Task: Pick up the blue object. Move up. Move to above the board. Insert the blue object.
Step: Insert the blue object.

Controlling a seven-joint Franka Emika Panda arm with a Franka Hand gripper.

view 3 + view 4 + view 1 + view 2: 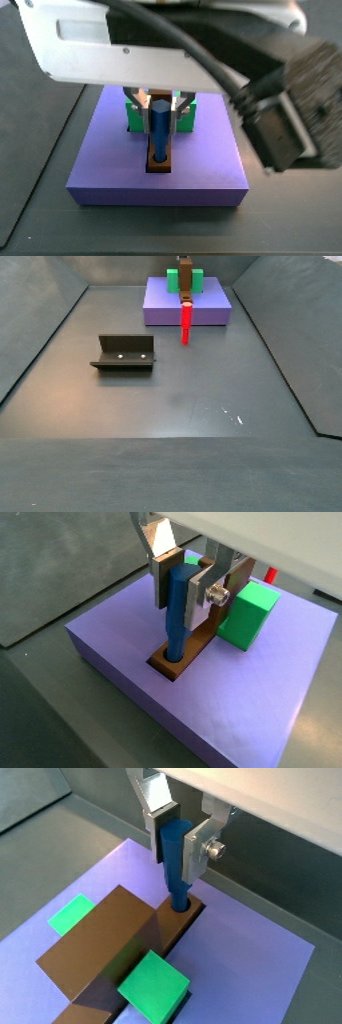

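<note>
Grey flooring inside a dark walled enclosure was pictured around a lavender-blue base slab [254,702], on which the board [107,953] lay between two green blocks [156,983]. The end effector [185,574] was shown directly above the board's holed end, its two silver fingers [167,567] clamped on the upper part of the blue object [178,607]. The peg was held upright, its long axis running straight down from the end effector toward the board, and its lower tip was seen at the round hole [170,659] in both wrist views, at or just inside the mouth; how deep it sat could not be told. In a side view the blue object [159,128] was framed standing over the end of the brown plank, with the green blocks behind it. The insertion was judged to be the step in hand, with the remaining travel lying straight down along the peg's own axis and little sideways correction apparently needed. Any tilt of the peg against the hole's rim was judged the main risk. Well apart from the end effector, a red peg [186,324] was seen leaning off the slab's edge, and the fixture [124,352] stood on the floor.
</note>
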